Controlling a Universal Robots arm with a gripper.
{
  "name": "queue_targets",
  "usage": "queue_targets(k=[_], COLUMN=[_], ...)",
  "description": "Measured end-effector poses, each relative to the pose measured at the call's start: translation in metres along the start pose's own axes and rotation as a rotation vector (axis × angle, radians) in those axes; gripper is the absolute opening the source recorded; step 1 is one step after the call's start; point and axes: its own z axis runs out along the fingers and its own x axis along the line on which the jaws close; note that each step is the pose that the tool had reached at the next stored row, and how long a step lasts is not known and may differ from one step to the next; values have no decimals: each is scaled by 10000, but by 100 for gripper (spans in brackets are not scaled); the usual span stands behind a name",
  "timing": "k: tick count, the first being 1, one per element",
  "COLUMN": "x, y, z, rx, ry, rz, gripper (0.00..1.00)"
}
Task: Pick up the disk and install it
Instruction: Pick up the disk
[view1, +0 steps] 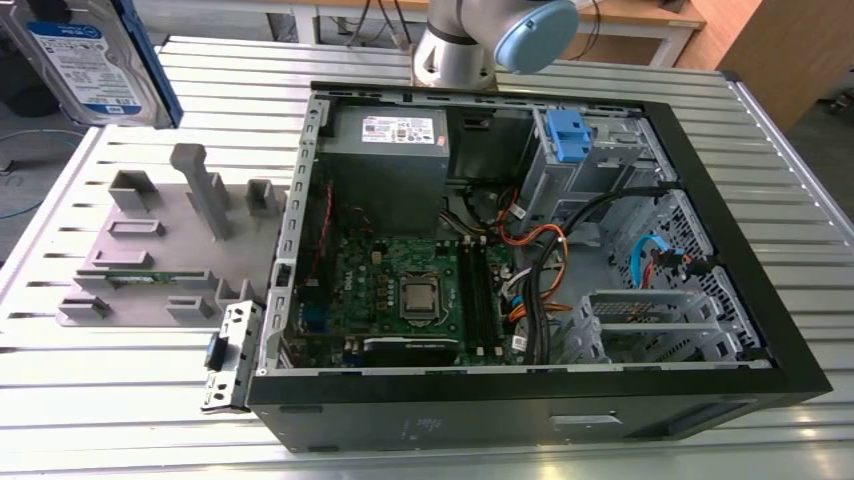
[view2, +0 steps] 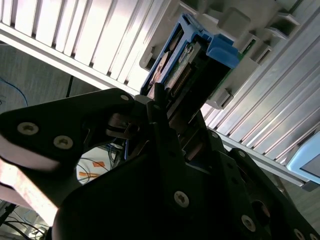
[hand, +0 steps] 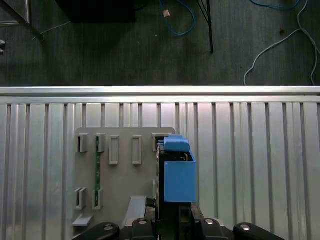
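My claw (hand: 175, 222) is clenched tight on the disk (view1: 83, 62). The disk stands on its edge in my grip, with its blue frame facing up at my first wrist camera. It hangs high in the air over the table (hand: 260, 165). In the exterior view the disk is far over on that view's left. The open computer box (view1: 534, 405) sits well apart from it, on that view's right.
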Motion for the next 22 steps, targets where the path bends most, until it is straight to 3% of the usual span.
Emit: queue_targets(k=[22], x=[-6], y=[6], z=[-132], rx=[1], ry=[0], rz=[0], gripper=[35])
